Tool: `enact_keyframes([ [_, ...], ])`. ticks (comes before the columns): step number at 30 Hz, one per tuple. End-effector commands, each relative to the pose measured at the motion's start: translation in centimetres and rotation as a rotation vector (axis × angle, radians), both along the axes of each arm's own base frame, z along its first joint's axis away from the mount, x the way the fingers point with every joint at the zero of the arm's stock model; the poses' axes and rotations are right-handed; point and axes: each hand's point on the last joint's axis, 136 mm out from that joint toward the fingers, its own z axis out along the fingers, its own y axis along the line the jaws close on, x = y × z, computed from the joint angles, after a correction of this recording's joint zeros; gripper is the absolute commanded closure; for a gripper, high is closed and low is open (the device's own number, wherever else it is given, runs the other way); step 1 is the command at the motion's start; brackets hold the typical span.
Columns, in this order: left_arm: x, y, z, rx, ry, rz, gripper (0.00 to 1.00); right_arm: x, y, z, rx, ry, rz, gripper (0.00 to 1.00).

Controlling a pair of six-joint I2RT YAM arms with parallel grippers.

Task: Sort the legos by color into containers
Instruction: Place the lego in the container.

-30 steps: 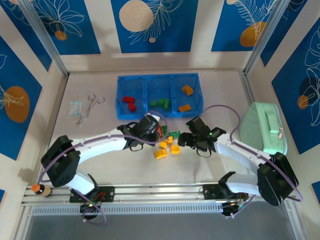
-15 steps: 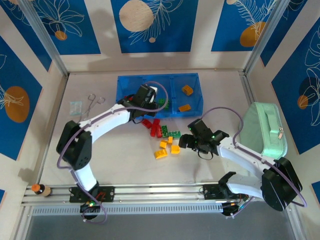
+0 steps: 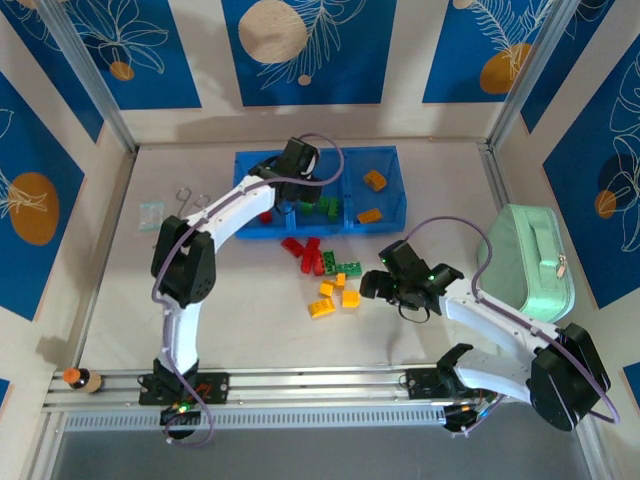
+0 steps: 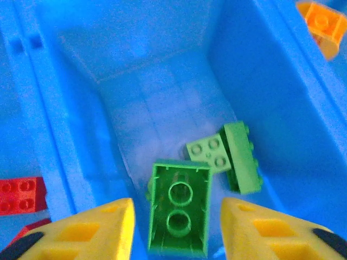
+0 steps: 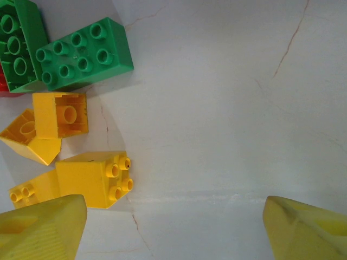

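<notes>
My left gripper (image 3: 292, 196) hangs over the middle compartment of the blue containers tray (image 3: 396, 160). Its jaws are open. In the left wrist view a green lego (image 4: 179, 214) lies hollow side up between the yellow fingers (image 4: 108, 227), with a gap on each side. Two more green legos (image 4: 238, 157) lie beside it. My right gripper (image 3: 375, 285) is open, low over the table, just right of the yellow legos (image 3: 350, 298). One yellow brick (image 5: 92, 179) sits by its left finger (image 5: 43, 227). Red legos (image 3: 300, 250) and green legos (image 3: 340, 266) remain on the table.
Orange bricks (image 3: 374, 180) lie in the tray's right compartment, two red ones (image 4: 19, 194) in the left. A mint-green zippered case (image 3: 525, 255) stands at the right. Metal forceps (image 3: 185, 205) and a small packet (image 3: 150, 213) lie left of the tray.
My left arm swung from the pile up to the tray's middle compartment and its jaws opened, releasing the green brick. The right gripper barely moved.
</notes>
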Motion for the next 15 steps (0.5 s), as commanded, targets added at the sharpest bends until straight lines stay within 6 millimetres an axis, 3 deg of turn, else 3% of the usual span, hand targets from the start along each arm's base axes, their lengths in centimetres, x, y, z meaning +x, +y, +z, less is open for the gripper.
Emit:
enact_keyframes([
  [1, 1.0, 1.0, 1.6, 0.007, 0.004, 0.005, 0.45, -0.7, -0.4, -0.3, -0.015, 0.019, -0.007, 0.15],
  [4, 0.1, 0.8, 3.2, -0.030, -0.023, -0.007, 0.34, -0.7, -0.4, -0.3, -0.018, 0.018, -0.008, 0.15],
  [12, -5.4, 1.3, 6.3, -0.148, -0.109, -0.033, 0.34, 0.2, 0.5, -0.4, -0.019, 0.031, 0.024, 0.14],
  [15, -8.0, 1.9, 6.0, -0.169, -0.103, -0.044, 0.33, 1.0, 1.2, -0.5, -0.026, 0.049, 0.047, 0.13],
])
